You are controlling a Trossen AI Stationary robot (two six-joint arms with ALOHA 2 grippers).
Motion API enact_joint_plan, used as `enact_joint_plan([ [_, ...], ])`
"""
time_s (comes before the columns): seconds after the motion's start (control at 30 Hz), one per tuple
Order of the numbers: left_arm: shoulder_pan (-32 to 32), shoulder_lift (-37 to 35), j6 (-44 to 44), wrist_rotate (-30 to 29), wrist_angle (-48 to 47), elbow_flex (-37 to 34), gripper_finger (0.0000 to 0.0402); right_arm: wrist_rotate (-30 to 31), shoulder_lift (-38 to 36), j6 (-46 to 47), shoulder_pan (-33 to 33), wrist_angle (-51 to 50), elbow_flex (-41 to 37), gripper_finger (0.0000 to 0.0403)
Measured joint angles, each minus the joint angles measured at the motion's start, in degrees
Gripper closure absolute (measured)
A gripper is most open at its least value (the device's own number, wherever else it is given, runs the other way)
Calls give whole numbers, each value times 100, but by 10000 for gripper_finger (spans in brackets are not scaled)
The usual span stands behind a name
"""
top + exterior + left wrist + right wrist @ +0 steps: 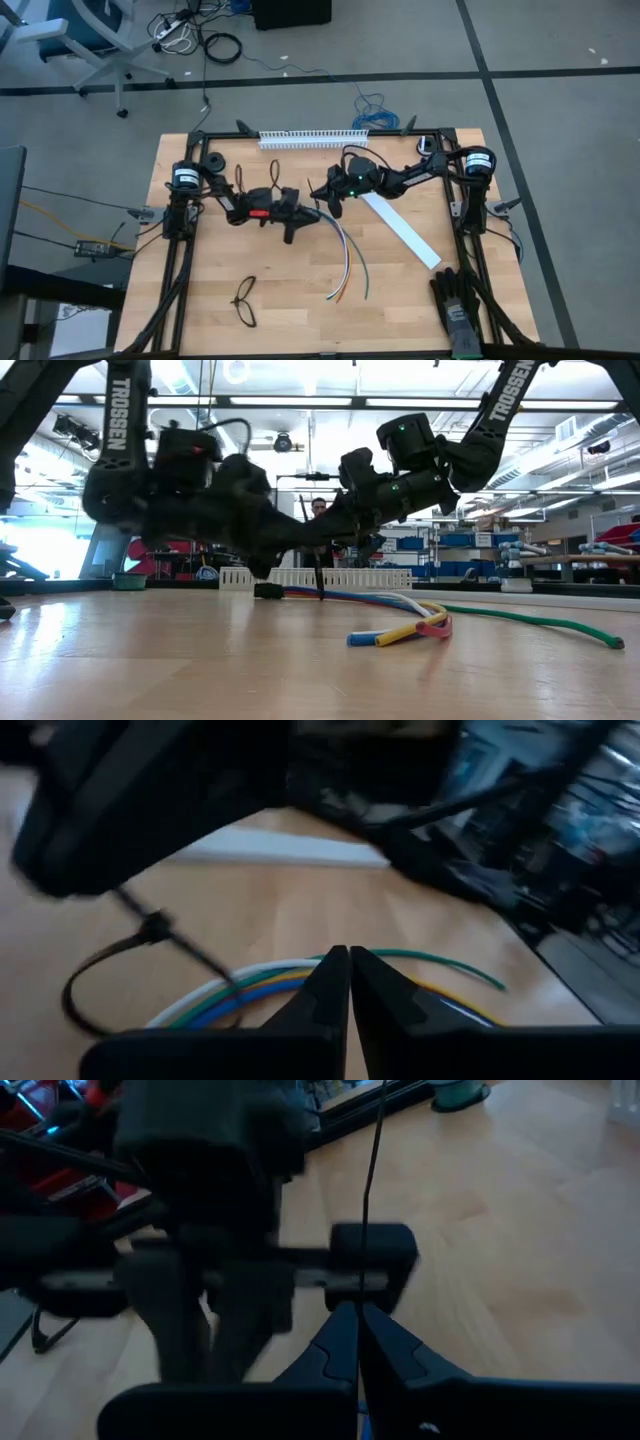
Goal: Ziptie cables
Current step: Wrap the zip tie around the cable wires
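Bright ceiling strip lights glare in the low view; wrist views blur nearby.

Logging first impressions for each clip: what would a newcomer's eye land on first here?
Probably the two dark arms meeting at the table's middle, the left gripper and right gripper both shut, nearly tip to tip. Below them the coloured cables fan toward the table's front edge, with the thin dark ziptie looped around their joined end. A long white strip lies slanted to their right.

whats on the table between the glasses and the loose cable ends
Nothing: in the high view the stretch of wood between the glasses and the loose ends of the cables is bare tabletop.
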Motion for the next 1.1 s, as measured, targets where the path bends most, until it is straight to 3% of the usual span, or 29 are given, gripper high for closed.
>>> enact_joint_plan([
  [0.1, -26, 0, 361, 20, 691, -411, 378, 2, 0, -72, 43, -1, 0, 403],
  [0.23, -26, -115, 751, -521, 673, -841, 379, 4, 0, -126, 104, 37, -4, 403],
  [0.57, -27, -118, 1926, -1029, 451, -555, 378, 46, 0, -514, 199, 142, -2, 403],
  [0.9, -15, -118, 1869, -1297, -77, -347, 327, -98, 0, -668, 234, 149, -2, 403],
  [1.0, 10, -118, 1438, -1686, -33, -347, 310, -104, 0, -711, 263, 139, -2, 403],
  [1.1, 77, -116, 996, -1681, 84, -348, 303, -55, 0, -727, 270, 107, -2, 403],
])
